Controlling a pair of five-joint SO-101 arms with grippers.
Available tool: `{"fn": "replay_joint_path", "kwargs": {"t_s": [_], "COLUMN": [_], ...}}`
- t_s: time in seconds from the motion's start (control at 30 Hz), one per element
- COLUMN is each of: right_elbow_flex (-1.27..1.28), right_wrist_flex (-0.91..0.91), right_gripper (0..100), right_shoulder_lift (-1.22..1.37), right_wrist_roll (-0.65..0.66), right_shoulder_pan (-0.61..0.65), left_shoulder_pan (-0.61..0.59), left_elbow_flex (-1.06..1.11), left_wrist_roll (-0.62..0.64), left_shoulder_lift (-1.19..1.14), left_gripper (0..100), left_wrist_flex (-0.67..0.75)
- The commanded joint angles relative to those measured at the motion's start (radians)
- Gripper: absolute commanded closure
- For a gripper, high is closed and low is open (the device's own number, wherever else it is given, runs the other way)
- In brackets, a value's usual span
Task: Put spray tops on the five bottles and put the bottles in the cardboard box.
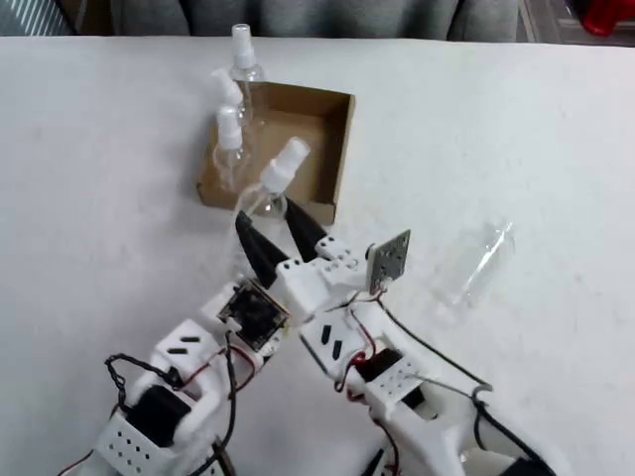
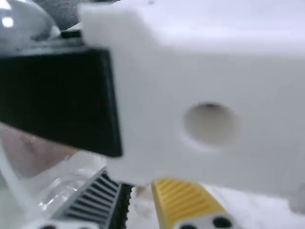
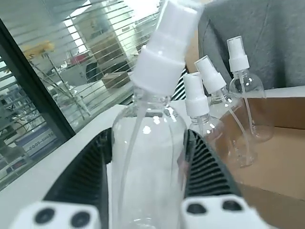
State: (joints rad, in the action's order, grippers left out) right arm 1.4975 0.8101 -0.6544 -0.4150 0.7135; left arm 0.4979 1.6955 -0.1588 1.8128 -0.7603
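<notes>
Presently, my left gripper [image 2: 138, 207]: close against the right arm's white housing; I cannot tell whether it is open or closed.
My right gripper [image 1: 268, 215]: black jaws clamped on the body of a capped bottle [image 3: 145, 157], its spray top [image 3: 164, 52] seated.
Capped bottle position: upright at the near wall of the cardboard box [image 1: 335, 149]; judged not yet set inside.
Loose bottle [image 1: 484, 260]: lying on the table [image 1: 556, 129], well to the right of the box, apparently without a top.
Progress: four of five look topped and three are boxed. Still to do: set the capped bottle inside, then top and box the loose one.
Box contents: three more topped bottles [image 1: 230, 149], standing along its left side.
</notes>
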Motion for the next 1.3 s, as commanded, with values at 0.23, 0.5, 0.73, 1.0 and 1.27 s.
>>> {"fn": "replay_joint_path", "kwargs": {"t_s": [0.23,0.5,0.73,1.0,1.27], "right_elbow_flex": [-0.035,-0.044,-0.044,-0.044,-0.044], "right_wrist_flex": [-0.627,-0.814,-0.826,-0.874,-0.923], "right_gripper": [98.3,98.3,98.3,98.3,98.3], "right_shoulder_lift": [-0.507,-0.653,-0.653,-0.662,-0.662], "right_wrist_roll": [-0.005,0.035,0.083,0.117,0.192], "right_shoulder_pan": [0.019,0.021,0.036,0.042,0.044], "left_shoulder_pan": [0.008,0.015,0.013,0.004,-0.102], "left_elbow_flex": [-0.003,-0.003,-0.003,-0.003,-0.003], "left_wrist_roll": [-0.008,-0.009,-0.055,-0.158,-0.155], "left_shoulder_lift": [0.015,0.013,0.013,0.013,0.013], "left_gripper": [98,98,98,98,98], "left_wrist_flex": [-0.012,-0.02,-0.049,-0.074,-0.018]}}
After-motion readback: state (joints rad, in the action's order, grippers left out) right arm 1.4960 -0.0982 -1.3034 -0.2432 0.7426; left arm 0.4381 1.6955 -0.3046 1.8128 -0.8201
